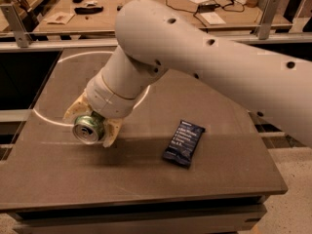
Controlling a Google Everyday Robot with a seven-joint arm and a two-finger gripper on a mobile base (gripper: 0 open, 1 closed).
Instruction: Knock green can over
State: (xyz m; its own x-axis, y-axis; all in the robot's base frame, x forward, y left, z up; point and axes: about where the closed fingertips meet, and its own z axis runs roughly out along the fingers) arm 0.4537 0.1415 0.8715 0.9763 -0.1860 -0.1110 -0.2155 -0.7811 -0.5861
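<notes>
My tool (91, 126) sits over the left part of the desk (146, 179), its fingers (111, 130) clamped on the green can (87, 129), one each side. The can is tipped over sideways with its silver top facing the camera. I can't tell if it touches the desk. A dark blue snack packet (184, 143) lies flat to the right, well apart from both.

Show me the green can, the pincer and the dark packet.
green can (87, 128): camera view, its silver top.
pincer (89, 131): camera view, between fingertips, around the can.
dark packet (184, 143): camera view, wrapper middle.
</notes>
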